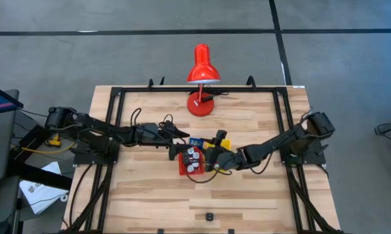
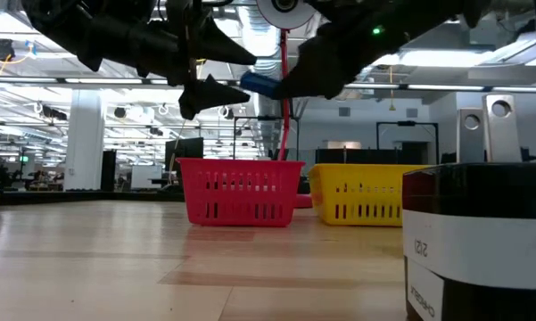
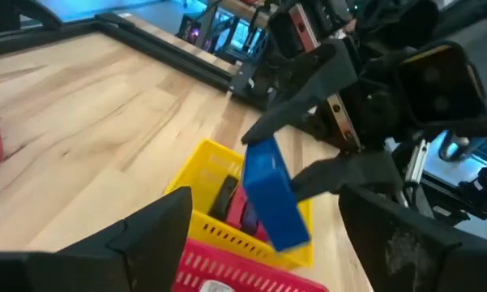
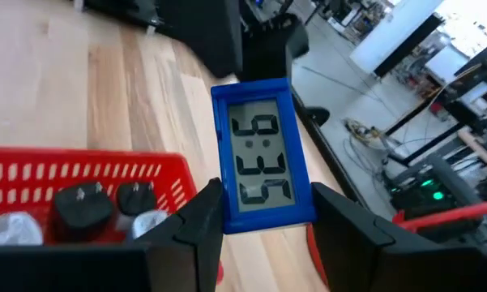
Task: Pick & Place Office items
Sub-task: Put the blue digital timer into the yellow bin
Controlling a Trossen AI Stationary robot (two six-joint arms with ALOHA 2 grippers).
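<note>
Clamped by its two long edges in the right gripper (image 4: 263, 212), above the back edge of the red tray (image 3: 219, 166), the blue digital clock (image 4: 262, 162) looks light, rigid and smooth-faced, while the left gripper (image 3: 263, 235) hovers spread beside that tray.

Even bright overhead light; ceiling strips glare in low view; wrist views soft, foreground blurred.

You had a wooden table (image 1: 149, 195) with a black frame round it. On it stood a red lamp (image 1: 202, 78) at the far edge, a red tray (image 1: 185, 170) touching a yellow tray (image 1: 224, 142) mid-table, and one small black piece (image 1: 209, 216) near the front.
</note>
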